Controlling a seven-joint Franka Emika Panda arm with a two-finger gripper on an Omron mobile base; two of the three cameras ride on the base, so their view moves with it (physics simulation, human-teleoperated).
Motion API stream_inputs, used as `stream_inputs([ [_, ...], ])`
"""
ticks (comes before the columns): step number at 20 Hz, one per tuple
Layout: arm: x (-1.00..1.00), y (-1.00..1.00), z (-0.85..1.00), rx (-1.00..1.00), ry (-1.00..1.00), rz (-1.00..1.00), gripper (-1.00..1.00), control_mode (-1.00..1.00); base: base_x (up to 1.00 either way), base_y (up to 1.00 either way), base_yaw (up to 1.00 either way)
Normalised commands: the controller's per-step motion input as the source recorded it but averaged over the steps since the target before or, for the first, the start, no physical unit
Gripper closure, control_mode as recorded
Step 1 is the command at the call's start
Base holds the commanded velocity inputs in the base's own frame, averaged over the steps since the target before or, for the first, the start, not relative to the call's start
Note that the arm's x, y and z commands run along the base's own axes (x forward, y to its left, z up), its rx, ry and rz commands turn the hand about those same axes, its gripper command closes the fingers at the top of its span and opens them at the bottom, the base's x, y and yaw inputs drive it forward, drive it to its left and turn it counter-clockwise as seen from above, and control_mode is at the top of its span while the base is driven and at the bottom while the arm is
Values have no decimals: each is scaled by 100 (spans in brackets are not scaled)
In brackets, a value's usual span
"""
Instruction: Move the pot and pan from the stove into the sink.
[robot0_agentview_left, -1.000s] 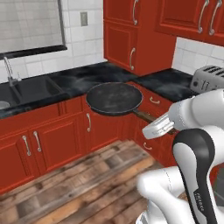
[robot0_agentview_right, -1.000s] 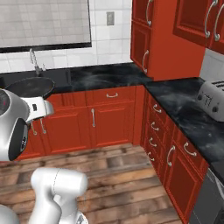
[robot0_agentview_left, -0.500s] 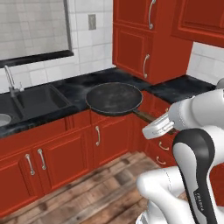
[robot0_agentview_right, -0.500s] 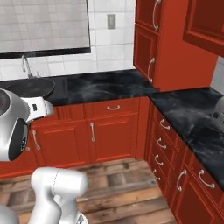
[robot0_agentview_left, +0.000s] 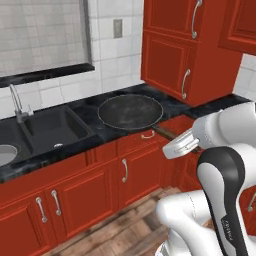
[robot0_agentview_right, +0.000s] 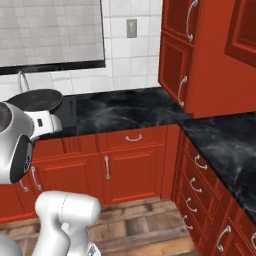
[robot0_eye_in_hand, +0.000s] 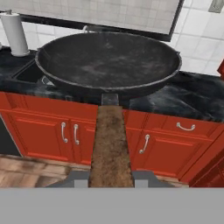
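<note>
Closer to the sink now, claw clamps the unlabelled pan.

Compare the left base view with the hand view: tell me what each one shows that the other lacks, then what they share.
Left base view alone: the robot's white arm. Hand view alone: the pan's brown handle running down between the gripper fingers, which are shut on it, and a paper towel roll. Both: the pan held above the dark countertop and red cabinets.
</note>
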Motion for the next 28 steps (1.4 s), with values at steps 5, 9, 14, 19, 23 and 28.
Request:
stream_inputs([
  [5, 0, 0, 0, 0, 0, 0, 100, 100, 53, 0, 8],
  [9, 0, 0, 0, 0, 0, 0, 100, 100, 48, 0, 11],
  [14, 0, 0, 0, 0, 0, 0, 100, 100, 41, 0, 15],
  [19, 0, 0, 0, 0, 0, 0, 100, 100, 4, 0, 4],
  [23, 0, 0, 0, 0, 0, 0, 100, 100, 6, -15, 11],
  [28, 0, 0, 0, 0, 0, 0, 100, 100, 13, -30, 27],
])
